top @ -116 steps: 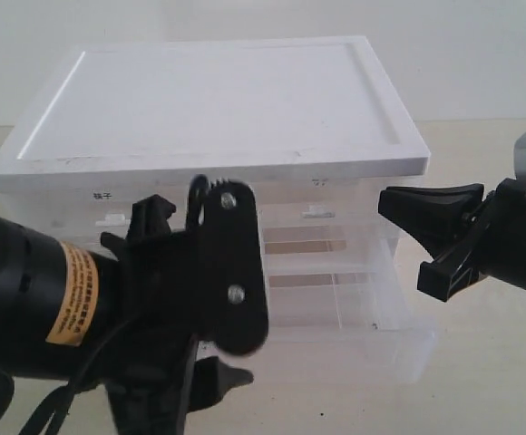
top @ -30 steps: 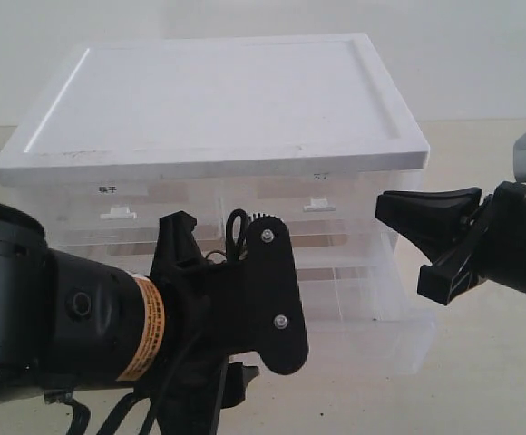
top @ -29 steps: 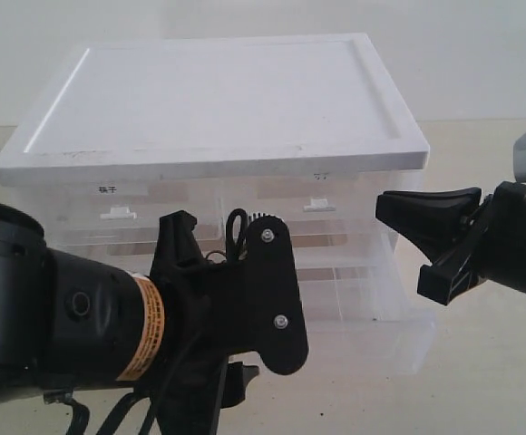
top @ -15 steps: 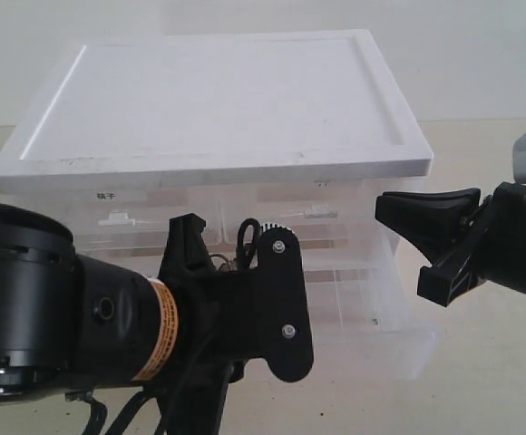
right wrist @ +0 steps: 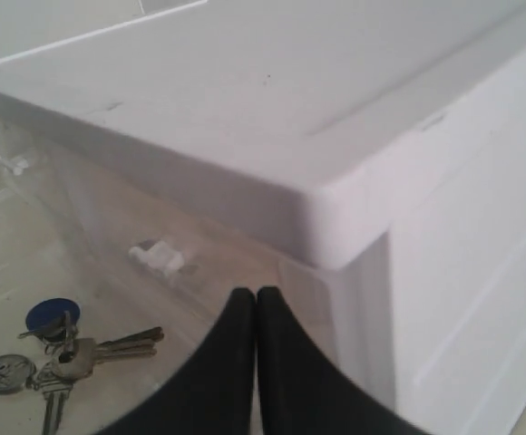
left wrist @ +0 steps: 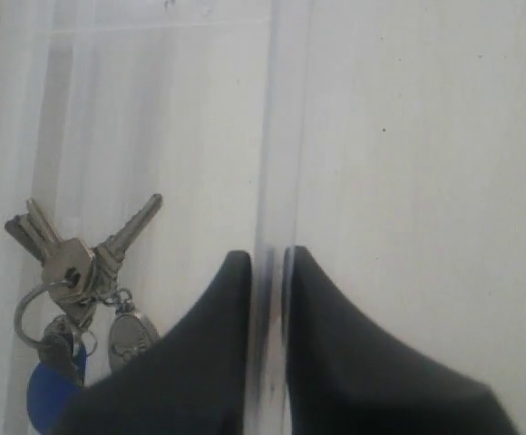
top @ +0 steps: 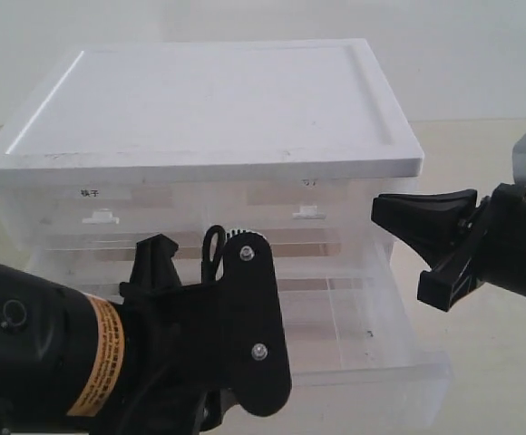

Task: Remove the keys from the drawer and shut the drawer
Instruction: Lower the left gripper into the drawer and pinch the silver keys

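At drawer (top: 372,376) front: left pincer (left wrist: 267,257) nipped on rim; right pincer (right wrist: 255,295) closed, empty; keys (left wrist: 73,272) inside.

The exterior camera faces the front of the cabinet (top: 209,100), close, from slightly above. The 2 wrist cameras look down from nearer still, sharing the keys (left wrist: 68,267) in the drawer (top: 363,394).

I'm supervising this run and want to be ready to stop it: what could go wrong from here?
1. The left claw pinches only the thin front wall of the drawer, which is well out. It may slip off, or a further pull might bring the drawer right out of the cabinet.
2. The keys lie flat on the drawer floor. The left claw must open first, and may catch only one key.
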